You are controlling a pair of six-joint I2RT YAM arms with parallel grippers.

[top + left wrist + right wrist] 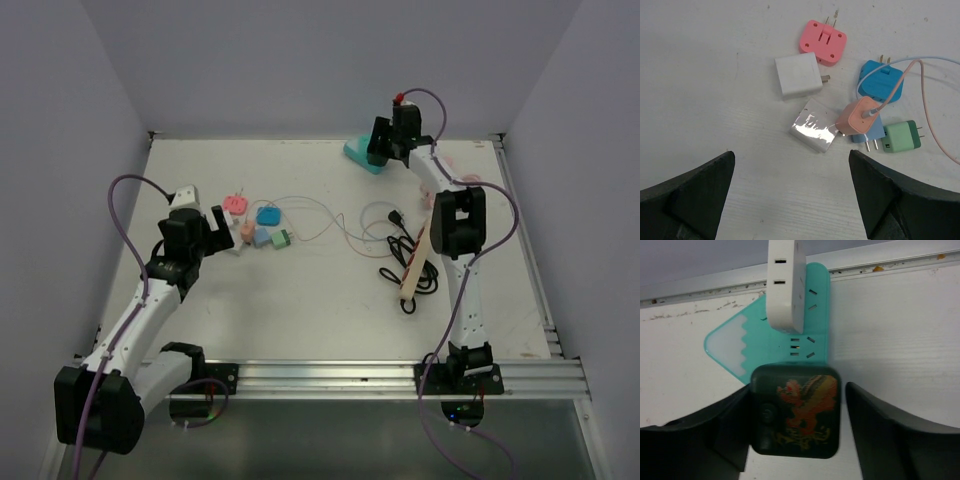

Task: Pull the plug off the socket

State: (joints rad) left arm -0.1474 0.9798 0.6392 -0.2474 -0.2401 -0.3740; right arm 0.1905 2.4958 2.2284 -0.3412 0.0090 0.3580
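Teal socket [816,325] holds a dark plug [795,412], flanked by the right tool [797,437].

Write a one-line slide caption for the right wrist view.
Right gripper straddles a dark green square plug with a dragon print, on the teal triangular socket block near a white adapter.

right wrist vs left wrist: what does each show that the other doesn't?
Right wrist only: teal socket block, white strip over it, dark dragon-print plug between the fingers of the right claw. Left wrist only: pink adapter, blue adapter, green adapter, cabled peach charger ahead of the open left claw. Both: white table, own claw fingers at bottom.
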